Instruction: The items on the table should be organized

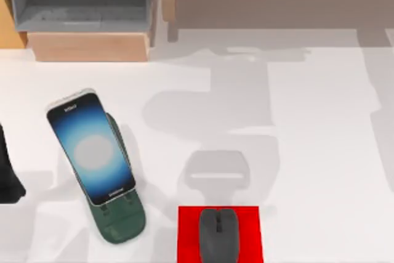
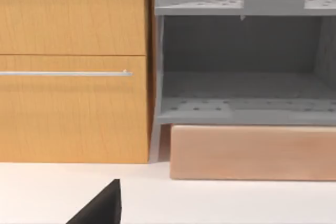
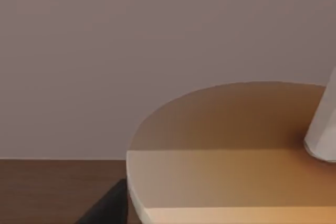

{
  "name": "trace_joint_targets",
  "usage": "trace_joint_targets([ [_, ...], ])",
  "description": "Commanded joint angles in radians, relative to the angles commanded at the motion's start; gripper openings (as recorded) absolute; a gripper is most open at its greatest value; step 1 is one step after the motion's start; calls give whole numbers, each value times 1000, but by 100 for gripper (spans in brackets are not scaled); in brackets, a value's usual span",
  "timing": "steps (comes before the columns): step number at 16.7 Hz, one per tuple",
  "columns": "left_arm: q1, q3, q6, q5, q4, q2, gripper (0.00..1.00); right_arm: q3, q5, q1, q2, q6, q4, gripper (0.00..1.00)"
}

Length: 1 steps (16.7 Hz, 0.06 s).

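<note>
The silver-framed smartphone [image 1: 91,147] leans, screen lit, on a dark green stand [image 1: 120,223] at the left of the white table [image 1: 320,152]. At the front centre, the dark grey mouse [image 1: 217,233] lies on a red mat [image 1: 188,238]. The tan bubble-tea cup [image 3: 226,145] with its white straw [image 3: 323,129] sits very close in the right wrist view, over a brown wooden surface [image 3: 47,190]. My right gripper [image 3: 168,216] is empty, and the cup stands beyond its dark fingertip [image 3: 107,208]. My left gripper [image 1: 7,177] is parked at the table's left edge, and its fingertip [image 2: 107,205] stands well off centre.
A wood-and-grey shelf unit [image 1: 86,10] runs along the back of the table. Its grey open compartment [image 2: 241,77] and wooden drawer front [image 2: 73,66] face the left wrist camera. Arm shadows fall across the middle of the table.
</note>
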Motion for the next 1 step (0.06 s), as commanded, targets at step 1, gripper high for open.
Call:
trace_joint_targets([
  [1,0,0,0,0,0,0,100,0,0,0,0,0,0,100],
])
